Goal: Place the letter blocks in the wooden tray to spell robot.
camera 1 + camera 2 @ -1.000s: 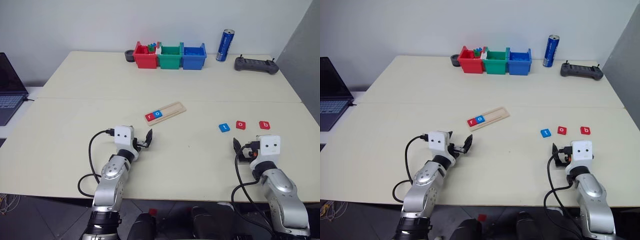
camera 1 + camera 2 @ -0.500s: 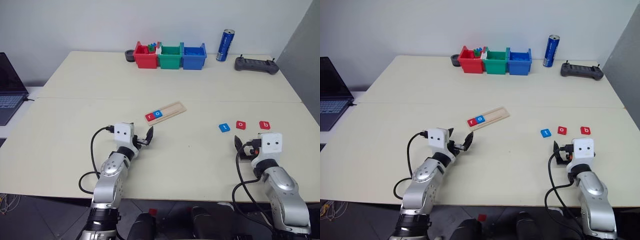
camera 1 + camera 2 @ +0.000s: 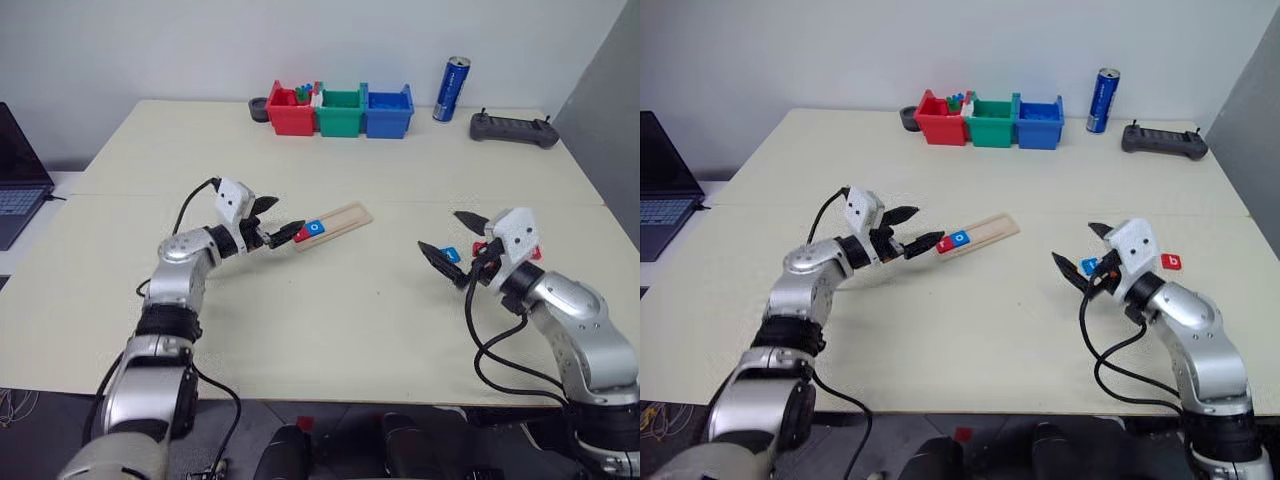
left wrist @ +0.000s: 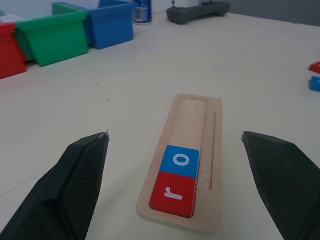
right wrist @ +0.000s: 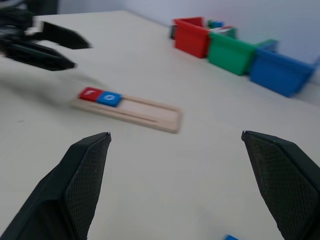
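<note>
The wooden tray (image 3: 332, 223) lies mid-desk (image 3: 330, 320) with two letter blocks (image 4: 177, 180) at its left end. Three bins (image 3: 340, 111) sit behind.

The wooden tray lies between the two raised pincers. At twelve o'clock from the wooden tray (image 3: 340, 219), open table reaches the plastic bins (image 3: 340, 112), can (image 3: 450, 90) and controller (image 3: 512, 129).

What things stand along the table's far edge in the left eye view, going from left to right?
Dark round dish → red plastic bin → green plastic bin → blue plastic bin → blue drink can → black handheld controller.
</note>
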`<state>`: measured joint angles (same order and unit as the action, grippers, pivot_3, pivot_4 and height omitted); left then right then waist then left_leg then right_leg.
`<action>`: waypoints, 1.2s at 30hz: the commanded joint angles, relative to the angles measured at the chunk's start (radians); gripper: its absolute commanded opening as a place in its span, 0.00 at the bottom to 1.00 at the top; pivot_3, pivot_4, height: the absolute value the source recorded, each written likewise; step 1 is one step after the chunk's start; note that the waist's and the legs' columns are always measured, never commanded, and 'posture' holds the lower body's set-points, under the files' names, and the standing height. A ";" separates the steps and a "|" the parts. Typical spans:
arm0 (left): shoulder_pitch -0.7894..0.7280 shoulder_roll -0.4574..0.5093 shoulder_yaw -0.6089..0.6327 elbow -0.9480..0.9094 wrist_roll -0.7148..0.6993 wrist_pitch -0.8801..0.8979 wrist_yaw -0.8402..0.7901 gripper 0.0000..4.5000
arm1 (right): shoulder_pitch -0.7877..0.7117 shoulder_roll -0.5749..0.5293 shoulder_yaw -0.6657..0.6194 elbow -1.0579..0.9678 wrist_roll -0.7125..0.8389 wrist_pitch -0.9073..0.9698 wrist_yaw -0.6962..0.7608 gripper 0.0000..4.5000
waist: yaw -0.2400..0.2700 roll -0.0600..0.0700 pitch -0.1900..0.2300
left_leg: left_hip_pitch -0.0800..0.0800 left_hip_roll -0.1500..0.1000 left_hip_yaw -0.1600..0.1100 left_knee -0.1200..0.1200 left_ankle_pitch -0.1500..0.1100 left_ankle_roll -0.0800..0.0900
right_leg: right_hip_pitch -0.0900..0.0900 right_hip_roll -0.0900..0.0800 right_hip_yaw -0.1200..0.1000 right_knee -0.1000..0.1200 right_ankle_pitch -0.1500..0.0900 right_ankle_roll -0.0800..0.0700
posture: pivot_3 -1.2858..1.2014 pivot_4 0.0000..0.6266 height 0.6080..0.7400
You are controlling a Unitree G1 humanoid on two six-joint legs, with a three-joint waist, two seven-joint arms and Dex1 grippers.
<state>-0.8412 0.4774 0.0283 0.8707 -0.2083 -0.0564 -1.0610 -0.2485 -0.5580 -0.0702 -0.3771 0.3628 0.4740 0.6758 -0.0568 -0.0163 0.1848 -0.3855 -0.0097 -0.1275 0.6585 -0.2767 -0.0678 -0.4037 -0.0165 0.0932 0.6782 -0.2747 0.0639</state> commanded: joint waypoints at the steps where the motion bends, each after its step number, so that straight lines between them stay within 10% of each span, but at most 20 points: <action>1: -0.079 0.011 -0.032 0.175 0.068 -0.114 -0.077 1.00 | -0.016 -0.037 0.022 -0.070 0.091 0.059 0.087 0.99 | 0.000 0.000 0.000 | -0.001 0.000 0.000 0.000 0.000 0.000 | 0.000 0.000 0.000 0.000 0.000 0.000 | 0.52 0.24 1.00; 36: -0.204 -0.071 -0.048 0.462 0.303 -0.095 0.099 1.00 | -0.097 -0.035 -0.005 -0.182 0.229 0.284 -0.076 0.99 | 0.000 -0.001 0.000 | -0.006 -0.001 -0.007 0.004 0.000 0.000 | -0.002 -0.001 -0.006 0.003 0.000 0.000 | 0.52 0.24 1.00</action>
<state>-1.0345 0.4104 -0.0116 1.3140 0.0688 -0.1681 -0.9811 -0.3402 -0.5834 -0.0436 -0.5112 0.5722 0.7594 0.6072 -0.0567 -0.0171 0.1852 -0.3909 -0.0108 -0.1348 0.6622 -0.2765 -0.0678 -0.4056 -0.0176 0.0872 0.6809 -0.2747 0.0638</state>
